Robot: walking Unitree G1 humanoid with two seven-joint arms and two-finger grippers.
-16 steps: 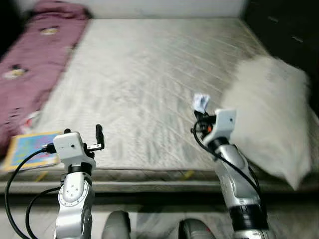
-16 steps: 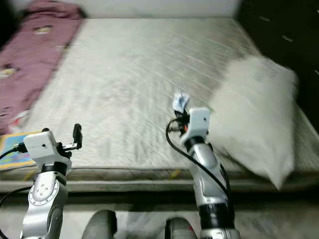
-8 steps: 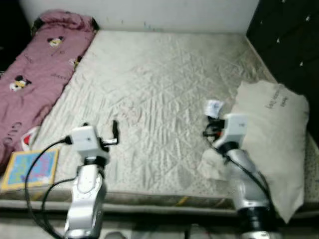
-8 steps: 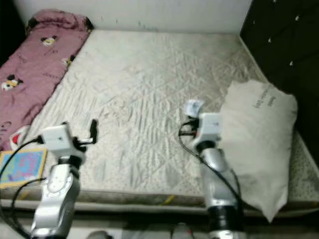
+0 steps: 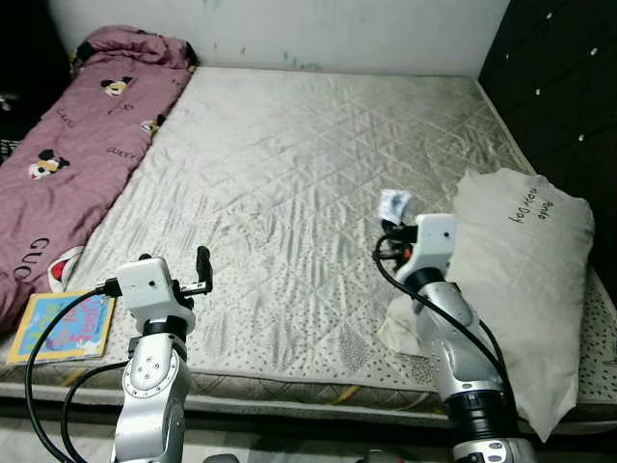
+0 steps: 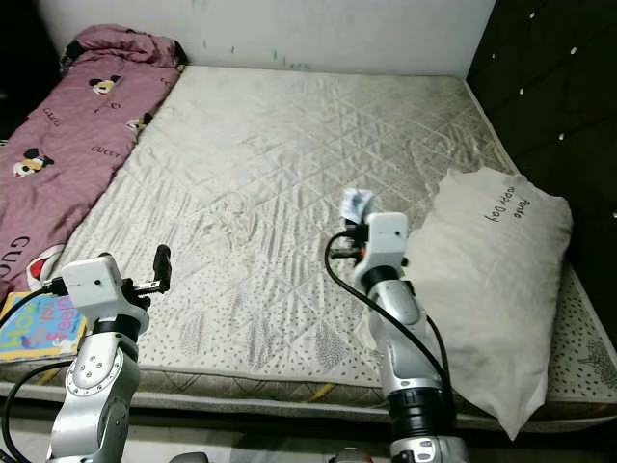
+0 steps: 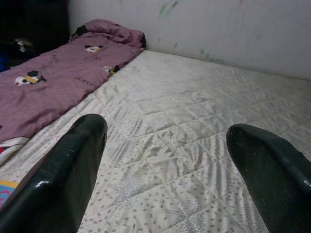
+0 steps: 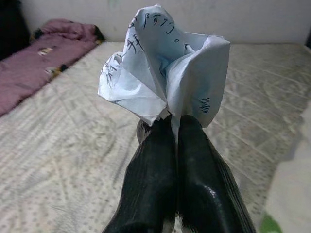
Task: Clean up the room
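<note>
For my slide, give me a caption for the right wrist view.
Right gripper pinching a crumpled scrap of written-on paper above the quilted mattress.

My glossy black plastic right gripper pinches crumpled, matt paper inked with handwriting, above a quilted, matt cloth mattress flanked by a soft pink printed blanket and a smooth white cloth pillow.

1 pillow, 1 book, 1 paper

Quilted mattress, white wall, dark tufted headboard.
</note>
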